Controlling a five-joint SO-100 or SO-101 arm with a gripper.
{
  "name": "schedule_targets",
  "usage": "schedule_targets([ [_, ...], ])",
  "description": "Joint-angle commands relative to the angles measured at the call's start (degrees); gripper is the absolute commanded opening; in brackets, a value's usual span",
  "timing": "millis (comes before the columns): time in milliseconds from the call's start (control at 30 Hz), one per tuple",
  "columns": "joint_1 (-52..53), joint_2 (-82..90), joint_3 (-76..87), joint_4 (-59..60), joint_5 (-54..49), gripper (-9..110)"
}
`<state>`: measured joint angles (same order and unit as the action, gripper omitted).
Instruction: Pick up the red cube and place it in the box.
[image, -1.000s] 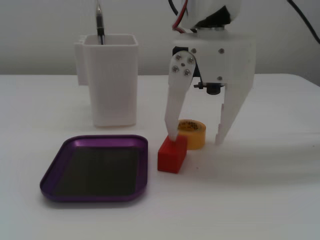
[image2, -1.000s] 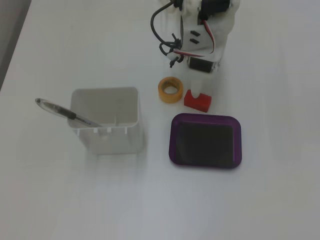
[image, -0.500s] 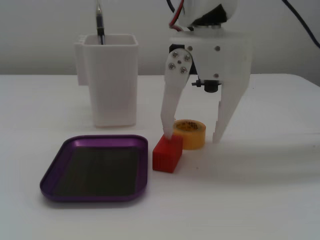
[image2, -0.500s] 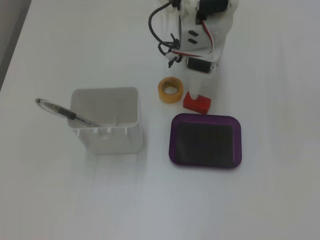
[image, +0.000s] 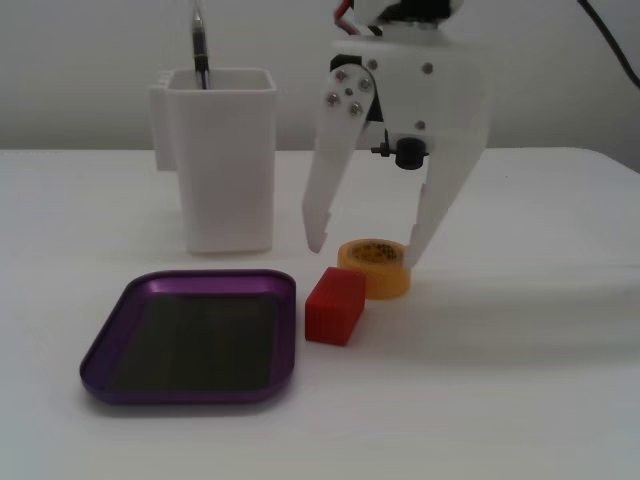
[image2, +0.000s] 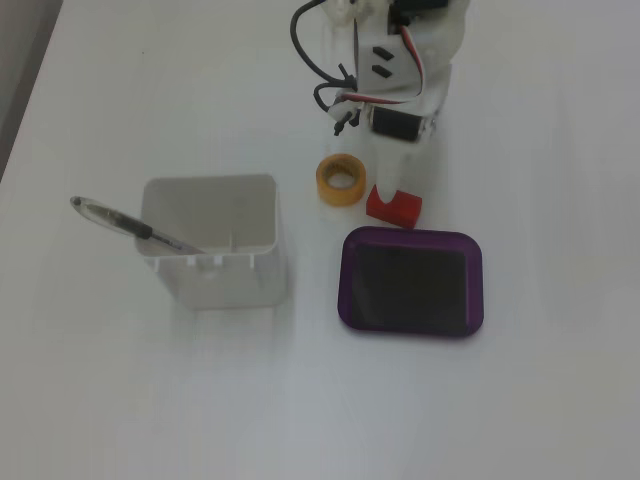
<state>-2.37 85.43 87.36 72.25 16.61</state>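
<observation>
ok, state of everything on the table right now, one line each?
Small red rectangular cube: resting on the table, not gripped, beside the tray.
Shallow purple metal tray: empty.
White two-finger gripper: open, raised above the cube.
Yellow tape roll: lying flat.
Tall white square container: upright, holding a pen.

1 fixed view sits low, near table height and close in, facing the arm head-on, with the purple tray (image: 190, 340) nearest the lens and the white container (image: 222, 158) behind it. The other fixed view looks almost straight down from higher up, taking in more bare table (image2: 150, 400), the arm entering from the top edge. Both share the tray (image2: 412, 282), the container (image2: 215, 245), the red block (image: 334, 305) (image2: 393, 205) and the tape roll (image: 378, 265) (image2: 340, 180)
</observation>
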Motion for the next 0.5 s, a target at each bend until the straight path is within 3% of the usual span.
schedule_targets([
  [0,2.2,-1.23,-2.37,-0.79,-0.35,21],
  [467,1.67,-7.03,-2.46,-1.23,-0.18,21],
])
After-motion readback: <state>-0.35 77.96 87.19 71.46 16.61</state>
